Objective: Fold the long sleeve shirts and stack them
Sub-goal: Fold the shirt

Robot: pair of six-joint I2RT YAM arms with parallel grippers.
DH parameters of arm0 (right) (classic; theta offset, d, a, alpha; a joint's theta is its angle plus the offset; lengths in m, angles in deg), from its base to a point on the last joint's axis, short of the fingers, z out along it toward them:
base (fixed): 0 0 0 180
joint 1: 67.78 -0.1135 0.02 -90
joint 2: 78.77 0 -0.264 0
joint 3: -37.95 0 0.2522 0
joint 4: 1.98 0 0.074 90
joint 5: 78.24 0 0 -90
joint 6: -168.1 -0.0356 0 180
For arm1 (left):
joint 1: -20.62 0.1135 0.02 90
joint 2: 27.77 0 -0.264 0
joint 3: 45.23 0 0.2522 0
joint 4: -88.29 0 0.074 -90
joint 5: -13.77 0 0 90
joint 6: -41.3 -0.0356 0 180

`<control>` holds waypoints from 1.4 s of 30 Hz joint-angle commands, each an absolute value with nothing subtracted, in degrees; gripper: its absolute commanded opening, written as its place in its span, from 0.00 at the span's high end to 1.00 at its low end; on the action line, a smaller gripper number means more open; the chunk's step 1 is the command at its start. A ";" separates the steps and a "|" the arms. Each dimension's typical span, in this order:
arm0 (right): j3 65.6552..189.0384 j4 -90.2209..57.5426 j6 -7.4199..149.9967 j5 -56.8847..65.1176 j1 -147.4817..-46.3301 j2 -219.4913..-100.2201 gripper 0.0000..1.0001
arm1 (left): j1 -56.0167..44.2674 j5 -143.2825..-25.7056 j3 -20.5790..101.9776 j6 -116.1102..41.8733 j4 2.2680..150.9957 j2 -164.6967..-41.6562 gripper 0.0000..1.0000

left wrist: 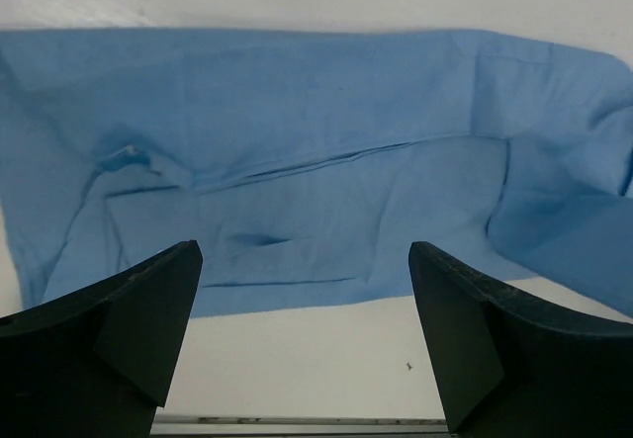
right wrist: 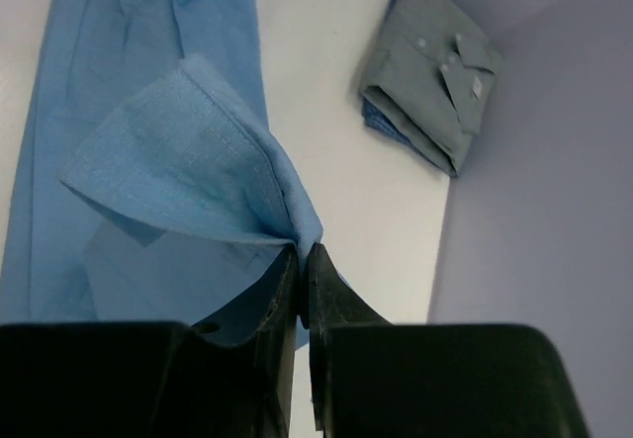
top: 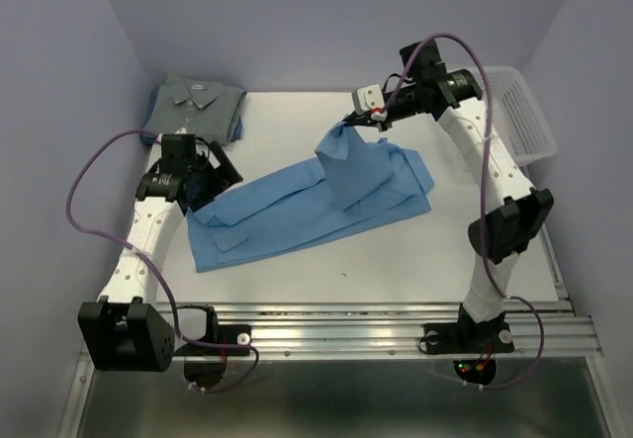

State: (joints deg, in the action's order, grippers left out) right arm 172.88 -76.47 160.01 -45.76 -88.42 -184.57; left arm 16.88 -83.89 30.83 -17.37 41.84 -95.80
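Blue shirt [top: 297,211] is pinched at one corner by the right hand [right wrist: 302,255]; left hand [left wrist: 305,252] gapes above.

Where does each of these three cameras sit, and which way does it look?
Top external: above and behind the robot, looking down on the table; left arm and right arm show.
Left wrist: on the left arm, facing the light blue shirt; open left gripper below.
Right wrist: on the right arm, facing the folded grey shirt; right gripper pinches a blue fold.
Shared: all see the blue shirt; top and right wrist see the grey.
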 commanded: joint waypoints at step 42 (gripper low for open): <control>173.35 -9.33 104.84 -31.25 -118.05 -218.70 0.42 | 20.19 -90.47 22.94 -23.30 39.37 -77.52 0.01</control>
